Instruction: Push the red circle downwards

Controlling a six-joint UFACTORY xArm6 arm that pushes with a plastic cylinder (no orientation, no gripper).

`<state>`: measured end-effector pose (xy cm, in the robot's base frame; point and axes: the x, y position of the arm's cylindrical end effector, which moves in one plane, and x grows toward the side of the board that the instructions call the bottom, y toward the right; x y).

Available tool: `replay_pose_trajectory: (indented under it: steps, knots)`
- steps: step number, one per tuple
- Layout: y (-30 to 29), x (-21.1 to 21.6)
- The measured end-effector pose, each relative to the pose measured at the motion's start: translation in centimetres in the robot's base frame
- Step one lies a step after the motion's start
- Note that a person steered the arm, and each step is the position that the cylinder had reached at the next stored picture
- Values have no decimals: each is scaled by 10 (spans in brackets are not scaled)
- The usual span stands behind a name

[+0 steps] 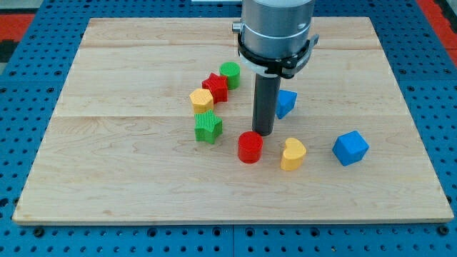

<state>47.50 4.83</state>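
- No jaws were fitted; the arm ended in a straight dark rod, so nothing was held, and my tip (263, 133) was set down on the wooden board (128, 178).
- The red circle (250, 147) was found just below my tip and slightly toward the view's left, touching it or very nearly so; contact could not be told for certain.
- A yellow heart-shaped block (293, 153) was seen near, below and to the view's right of my tip.
- A blue block (285, 103) was partly hidden just beside the rod on the view's right, and a second blue cube (350, 148) lay well apart on the same side.
- A green star (208, 127) was placed to the view's left of my tip.
- Above that, a yellow hexagon (202, 98), a red star (216, 87) and a green circle (230, 73) were ranged in a touching row up toward the rod.
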Motion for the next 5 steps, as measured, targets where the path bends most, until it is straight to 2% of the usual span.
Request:
replay_pose_trajectory:
  steps: [2, 3, 5]
  knots:
    - [4, 8]
    - [-14, 21]
    - [-11, 84]
